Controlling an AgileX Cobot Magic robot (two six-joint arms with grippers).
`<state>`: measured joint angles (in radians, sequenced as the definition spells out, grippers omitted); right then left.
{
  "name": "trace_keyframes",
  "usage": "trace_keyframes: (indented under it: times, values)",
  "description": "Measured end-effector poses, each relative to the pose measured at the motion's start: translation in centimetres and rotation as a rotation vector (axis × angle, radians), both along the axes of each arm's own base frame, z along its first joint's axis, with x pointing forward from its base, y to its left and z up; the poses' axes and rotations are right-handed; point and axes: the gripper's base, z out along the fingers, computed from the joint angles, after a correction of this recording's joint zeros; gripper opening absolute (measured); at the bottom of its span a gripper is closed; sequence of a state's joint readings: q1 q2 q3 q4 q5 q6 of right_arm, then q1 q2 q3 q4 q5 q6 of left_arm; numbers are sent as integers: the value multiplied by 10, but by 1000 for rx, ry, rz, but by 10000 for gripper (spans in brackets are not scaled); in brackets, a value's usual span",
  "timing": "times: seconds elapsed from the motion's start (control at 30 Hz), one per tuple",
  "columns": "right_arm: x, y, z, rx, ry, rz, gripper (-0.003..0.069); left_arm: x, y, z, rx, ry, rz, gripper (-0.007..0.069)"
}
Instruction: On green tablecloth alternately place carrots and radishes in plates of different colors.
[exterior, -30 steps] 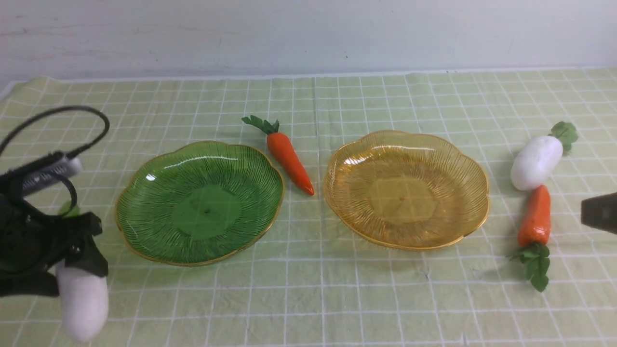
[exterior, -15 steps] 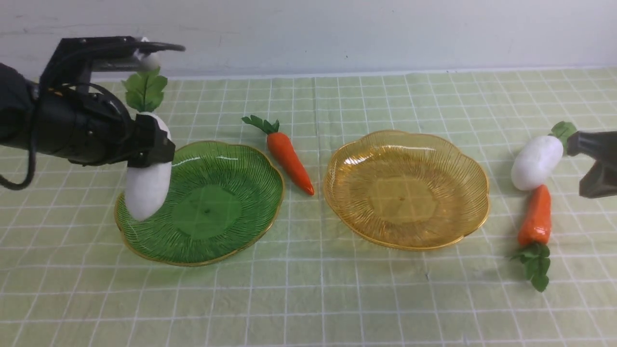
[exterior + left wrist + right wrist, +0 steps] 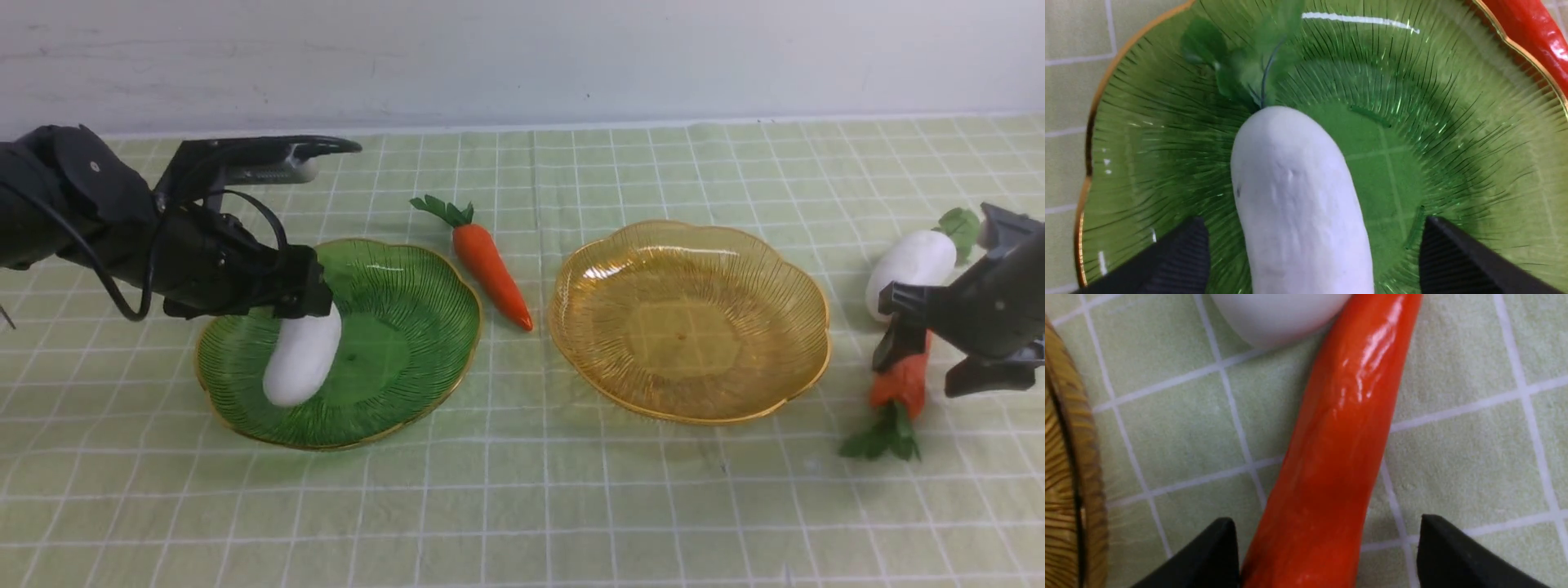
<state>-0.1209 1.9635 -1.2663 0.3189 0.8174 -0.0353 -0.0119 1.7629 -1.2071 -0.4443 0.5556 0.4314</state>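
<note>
White radish [image 3: 300, 363] now lies released in the green plate [image 3: 412, 327].

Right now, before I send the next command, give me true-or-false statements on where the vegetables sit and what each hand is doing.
1. The white oblong toy radish lies in the green ribbed plastic plate. True.
2. The left hand is shut on that radish. False: its fingers stand clear of it on both sides.
3. The amber-yellow ribbed plastic plate holds a carrot. False: it is empty.
4. The right hand straddles a glossy orange toy carrot lying on the pale green gridded tablecloth. True.
5. The second orange carrot sits in the green plate. False: it lies on the cloth between the two plates.
</note>
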Motion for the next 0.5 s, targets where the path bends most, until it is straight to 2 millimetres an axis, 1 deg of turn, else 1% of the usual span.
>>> trace_keyframes:
  times: [0.03,0.07,0.1,0.13,0.17,0.2,0.3,0.33,0.37,0.43,0.47,0.5]
  values:
    - [0,0,-2,2,8,8,520,1,0,2,-2,0,-4,647]
    - [0,1,-1,5,20,19,478,2,-1,5,-5,2,-8,646]
    - [0,1,0,6,25,24,457,2,-1,6,-6,1,-10,644]
    - [1,1,3,12,40,40,356,3,-2,13,-14,2,-19,617]
    - [1,1,7,14,46,48,290,3,-3,19,-25,3,-17,581]
    - [1,1,12,17,50,54,265,3,-3,27,-36,2,-16,529]
    - [0,2,37,23,22,68,288,2,-6,51,-80,4,3,308]
    - [-2,4,55,33,-27,65,288,1,-7,60,-96,1,6,210]
    - [-3,8,70,56,-73,64,288,0,-9,72,-114,-7,1,113]
    - [-5,17,93,82,-168,77,288,-1,-13,86,-135,-30,-7,49]
    - [-5,28,105,101,-234,103,288,0,-18,96,-157,-56,-19,21]
    - [-3,41,112,120,-293,137,288,0,-24,102,-178,-70,-30,8]
